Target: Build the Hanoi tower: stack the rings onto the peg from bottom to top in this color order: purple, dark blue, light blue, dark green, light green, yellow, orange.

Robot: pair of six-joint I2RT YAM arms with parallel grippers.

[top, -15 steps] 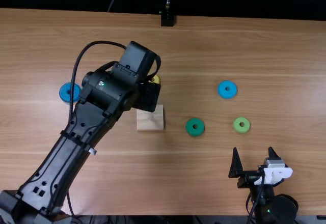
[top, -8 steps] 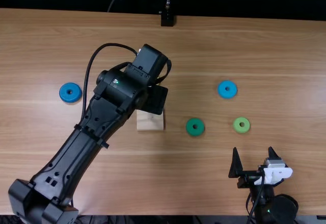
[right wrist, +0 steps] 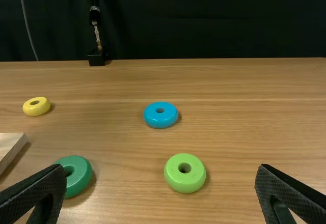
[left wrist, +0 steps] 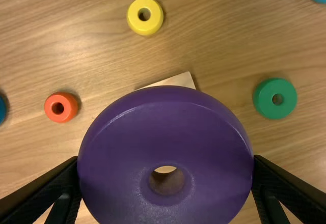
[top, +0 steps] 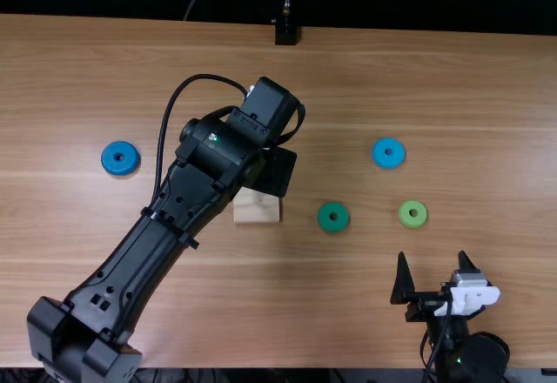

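Left arm [top: 178,209] has swung right in the top view over the last second, toward the middle; right arm hasn't moved. Left gripper [left wrist: 165,159] is pinching the purple ring [left wrist: 127,127] across its rim, ring aloft, overlapping the wooden base [top: 257,207] in the wrist view.

Main risk: hole misses the peg. I can't make out the peg, so alignment is unconfirmed. If off-centre, ring likely catches the peg tip, tilts in the grip or shoves the base. Squeezing a rounded rim, it could also pivot or slip on contact. Releasing early could leave it crooked under everything else.

Around: yellow ring [left wrist: 145,16] and orange ring [left wrist: 61,107] lie near the base, could get clipped by a wide swing. Dark green ring [top: 333,217] is beside it, opposite side from the dark blue one [top: 120,157]. Light blue [top: 388,152] and light green [top: 412,214] are farther out. Right gripper [top: 432,257] sits near the table's near edge, fingers spread, nothing between them, out of the way.
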